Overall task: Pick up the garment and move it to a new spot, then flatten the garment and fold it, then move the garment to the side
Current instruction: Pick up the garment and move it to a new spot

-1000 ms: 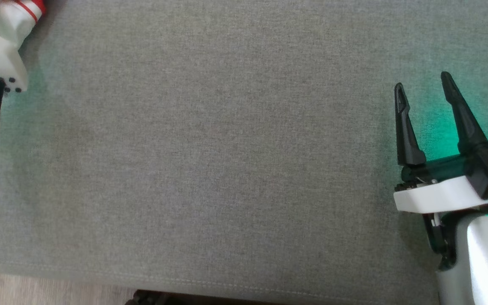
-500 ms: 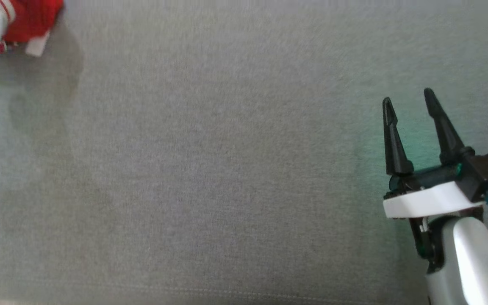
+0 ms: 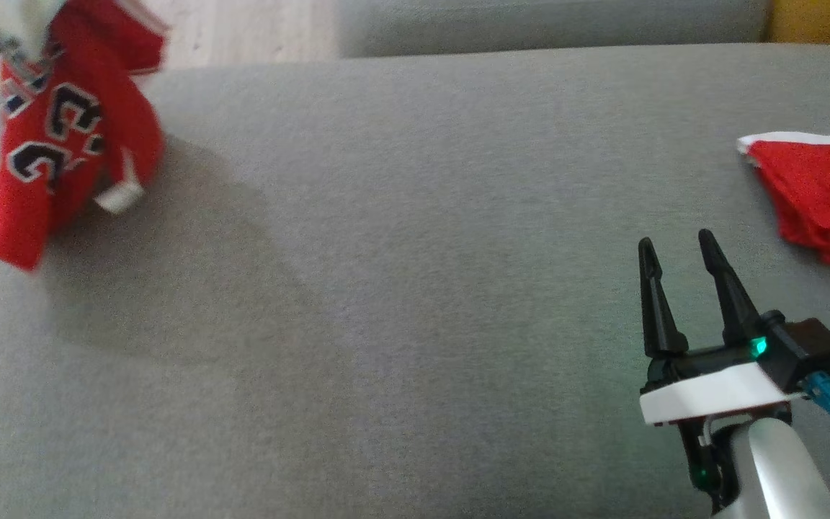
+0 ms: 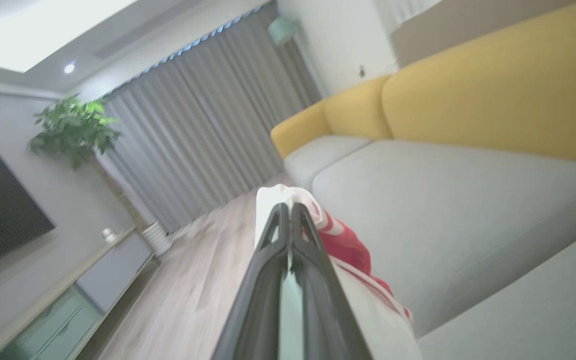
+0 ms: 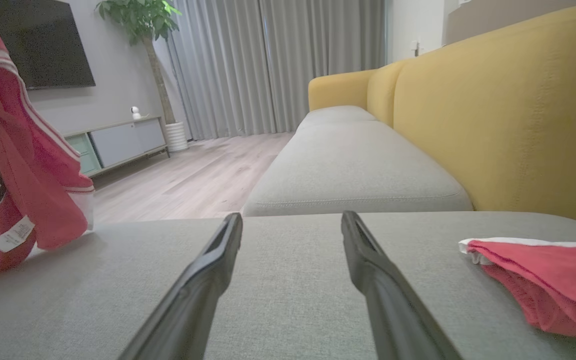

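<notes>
The red basketball jersey with dark numerals and white trim [image 3: 62,144] hangs at the upper left of the head view, over the far left corner of the grey fabric sofa cushion [image 3: 415,303]; whether its hem touches the cushion cannot be told. In the left wrist view the left gripper [image 4: 288,206] is pinched tight on the jersey's white edge, red cloth [image 4: 348,247] spilling to the right of its fingers. At the lower right of the head view the right gripper [image 3: 675,239] stands spread wide and empty above the cushion; a second red cloth with a white border [image 3: 818,194] lies flat at the right edge, apart from its fingertips.
</notes>
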